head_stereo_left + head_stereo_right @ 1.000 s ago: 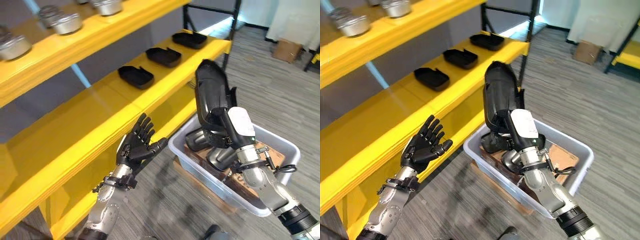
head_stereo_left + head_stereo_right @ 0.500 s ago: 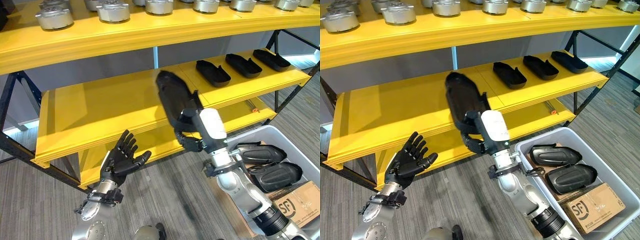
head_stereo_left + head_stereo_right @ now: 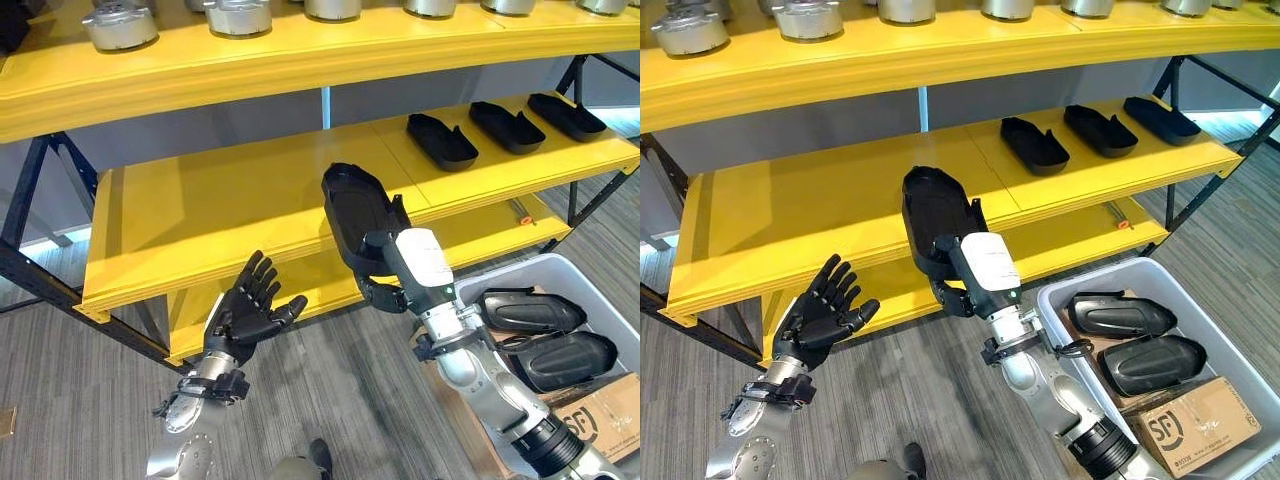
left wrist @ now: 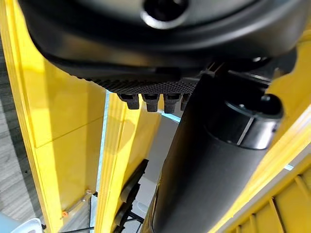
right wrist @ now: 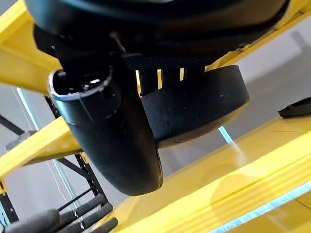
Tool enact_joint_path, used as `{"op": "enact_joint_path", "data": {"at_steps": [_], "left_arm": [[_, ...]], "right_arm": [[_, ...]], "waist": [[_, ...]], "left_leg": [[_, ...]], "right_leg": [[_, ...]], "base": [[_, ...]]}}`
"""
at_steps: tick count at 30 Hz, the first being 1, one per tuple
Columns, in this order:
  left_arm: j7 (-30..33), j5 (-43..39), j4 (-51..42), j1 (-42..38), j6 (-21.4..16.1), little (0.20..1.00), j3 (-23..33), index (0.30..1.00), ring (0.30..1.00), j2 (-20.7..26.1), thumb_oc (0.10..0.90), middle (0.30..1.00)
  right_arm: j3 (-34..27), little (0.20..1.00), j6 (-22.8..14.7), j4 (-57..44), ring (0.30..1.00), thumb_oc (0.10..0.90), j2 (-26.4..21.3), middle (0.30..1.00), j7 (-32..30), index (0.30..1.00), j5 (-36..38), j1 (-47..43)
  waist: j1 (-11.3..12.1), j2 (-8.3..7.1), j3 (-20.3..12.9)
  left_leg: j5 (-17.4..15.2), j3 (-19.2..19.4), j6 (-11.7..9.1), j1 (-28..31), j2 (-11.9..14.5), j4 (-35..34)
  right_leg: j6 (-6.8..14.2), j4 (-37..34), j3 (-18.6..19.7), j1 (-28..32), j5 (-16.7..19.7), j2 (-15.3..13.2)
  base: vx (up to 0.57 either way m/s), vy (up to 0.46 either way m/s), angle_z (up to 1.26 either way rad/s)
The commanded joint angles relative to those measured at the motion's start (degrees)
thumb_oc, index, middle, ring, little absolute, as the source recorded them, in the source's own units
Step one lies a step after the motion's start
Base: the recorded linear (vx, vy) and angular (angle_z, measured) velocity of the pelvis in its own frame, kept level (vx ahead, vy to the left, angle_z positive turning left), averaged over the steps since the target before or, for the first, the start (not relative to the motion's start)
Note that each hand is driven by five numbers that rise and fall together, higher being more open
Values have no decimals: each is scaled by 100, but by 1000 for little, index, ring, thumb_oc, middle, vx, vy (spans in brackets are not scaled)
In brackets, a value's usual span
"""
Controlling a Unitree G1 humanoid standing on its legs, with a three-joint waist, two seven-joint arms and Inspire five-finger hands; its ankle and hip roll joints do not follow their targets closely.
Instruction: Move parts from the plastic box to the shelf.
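Note:
My right hand [image 3: 382, 287] is shut on a long black moulded part [image 3: 350, 212], held upright over the front edge of the yellow middle shelf [image 3: 220, 200]. From the right wrist view, the part [image 5: 194, 104] sits clamped between thumb and fingers. Three like parts [image 3: 441, 141] lie in a row at the shelf's right end. The grey plastic box [image 3: 560, 272] stands on a cardboard box at lower right, with two more black parts [image 3: 527, 309] in it. Further left, below the shelf edge, my left hand [image 3: 250, 310] is open, palm facing right, holding nothing.
A cardboard box [image 3: 1195, 425] lies in the plastic box beside the parts. Round metal parts [image 3: 121, 26] line the top shelf. The left and middle of the middle shelf are bare. Black shelf legs [image 3: 40, 275] stand at the left, above grey floor.
The view has swung from the box to the shelf. My right hand has carried the black part up out of the box to the middle shelf's edge. The left hand stays open.

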Motion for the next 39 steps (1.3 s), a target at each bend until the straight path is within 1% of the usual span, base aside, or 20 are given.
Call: {"op": "enact_joint_path", "data": {"at_steps": [1,5,6,7,8,10,11,12,14,17,18,19,20,22,23,30,31,32,36,39], "left_arm": [[-421,-102,-340,-647,-682,1000,-92,1000,1000,37,900,1000],[-425,-106,-337,-647,-683,1000,-94,1000,1000,38,900,1000],[-635,-124,-283,-751,-479,1000,-174,1000,1000,93,900,1000],[-698,-139,-275,-798,-407,1000,-234,1000,1000,124,900,1000],[-748,-173,-275,-813,-377,1000,-259,1000,1000,128,900,1000],[-829,-157,-272,-802,-361,1000,-274,1000,1000,118,900,1000],[-837,-93,-281,-781,-375,1000,-286,1000,1000,124,900,1000],[-842,-115,-361,-753,-326,1000,-286,1000,1000,151,900,1000],[-871,-104,-446,-723,-351,1000,-345,1000,1000,195,900,1000],[-940,-117,-514,-752,-301,1000,-445,1000,1000,281,900,1000],[-924,-160,-564,-742,-261,1000,-444,1000,1000,293,900,1000],[-768,-212,-592,-696,-302,1000,-403,1000,1000,305,900,1000],[-757,-247,-593,-694,-303,1000,-398,1000,1000,293,900,1000],[-796,-306,-620,-663,-224,1000,-377,1000,1000,237,900,1000],[-808,-282,-629,-647,-200,1000,-372,1000,1000,221,900,1000],[-808,-282,-629,-647,-199,1000,-371,1000,1000,220,900,1000],[-806,-250,-670,-614,-116,1000,-390,1000,1000,194,900,1000],[-768,-347,-846,-414,102,1000,-327,1000,1000,150,900,1000],[-809,-351,-869,-371,138,1000,-346,1000,1000,139,900,1000],[-814,-434,-888,-393,220,1000,-405,1000,1000,171,900,1000]], "right_arm": [[-645,300,-379,-447,300,400,-46,300,-647,300,-239,-636],[-647,300,-380,-447,300,400,-46,300,-648,300,-239,-632],[-919,300,-412,-450,300,400,-203,300,-807,300,-102,-346],[-1014,300,-462,-417,300,400,-253,300,-874,300,-52,-241],[-1086,300,-537,-406,300,400,-291,300,-904,300,-13,-175],[-1154,300,-713,-382,300,400,-346,300,-936,300,47,-103],[-1187,300,-814,-341,300,400,-345,300,-938,300,81,-89],[-1186,300,-815,-339,300,400,-352,300,-946,300,176,-136],[-1164,300,-794,-352,300,400,-321,300,-969,300,182,-157],[-1209,300,-776,-393,300,400,-406,300,-1005,300,231,-77],[-1235,300,-801,-404,300,400,-440,300,-1007,300,241,-41],[-1253,300,-928,-384,300,400,-529,300,-921,300,347,-24],[-1246,300,-946,-368,300,400,-552,300,-900,300,373,-34],[-1166,300,-897,-327,300,400,-645,300,-875,300,493,-122],[-1139,300,-883,-306,300,400,-653,300,-863,300,507,-155],[-1138,300,-883,-306,300,400,-653,300,-863,300,507,-156],[-1112,300,-880,-252,300,400,-666,300,-802,300,539,-226],[-926,300,-828,-217,300,400,-757,300,-584,300,595,-416],[-865,300,-860,-176,300,400,-752,300,-550,300,488,-462],[-852,300,-771,-168,300,400,-788,300,-542,300,494,-511]], "waist": [[-53,218,-351],[-48,217,-353],[-376,147,-366],[-480,112,-368],[-525,90,-376],[-568,54,-373],[-568,25,-345],[-588,12,-262],[-640,30,-212],[-738,11,-260],[-741,4,-274],[-690,-14,-326],[-677,-17,-344],[-648,-35,-413],[-647,-38,-429],[-652,-37,-426],[-613,-51,-477],[-613,-37,-501],[-632,-24,-491],[-671,-9,-463]], "left_leg": [[-194,-194,-433,700,338,-577],[-192,-191,-432,702,335,-582],[-153,-690,-272,580,209,-655],[-188,-840,-222,564,182,-657],[-190,-887,-219,557,190,-657],[-208,-870,-261,592,242,-657],[-233,-829,-308,642,285,-657],[-326,-818,-369,723,412,-657],[-360,-820,-390,774,536,-657],[-324,-998,-447,749,615,-657],[-305,-1037,-459,742,627,-642],[-254,-970,-521,754,703,-606],[-241,-964,-544,756,725,-598],[-206,-1019,-629,752,806,-553],[-197,-1034,-653,756,832,-545],[-197,-1037,-654,758,833,-545],[-169,-1048,-697,753,877,-531],[-200,-1211,-880,742,1077,-339],[-204,-1187,-915,724,1132,-274],[-210,-1111,-935,725,1168,-256]], "right_leg": [[825,45,593,-163,-428,-64],[825,52,599,-169,-431,-68],[710,378,1717,-357,-743,472],[685,446,2059,-444,-835,597],[671,372,2172,-463,-824,642],[717,206,2231,-533,-647,587],[789,20,2234,-575,-402,493],[897,-188,2397,-809,-5,336],[899,-146,2607,-1006,1,346],[899,-368,2934,-804,-245,527],[899,-377,2958,-729,-326,573],[836,-374,2786,-556,-608,646],[814,-394,2749,-496,-703,680],[784,-491,2737,-269,-1018,828],[775,-515,2721,-206,-1085,866],[775,-517,2716,-200,-1085,867],[728,-549,2706,-84,-1221,940],[426,-544,2798,146,-1555,1220],[390,-608,2779,147,-1521,1240],[398,-673,2789,99,-1450,1241]], "base": [[24,108,15],[15,34,15],[68,32,12],[79,0,50],[70,-101,98],[71,-135,139],[101,-340,51],[90,-367,-24],[52,-285,-12],[116,-269,38],[173,-280,101],[147,-225,90],[159,-243,27],[128,-175,11],[73,-94,14],[14,-16,3],[348,-347,-3],[368,-368,6],[116,-102,12],[51,-23,-9]]}}
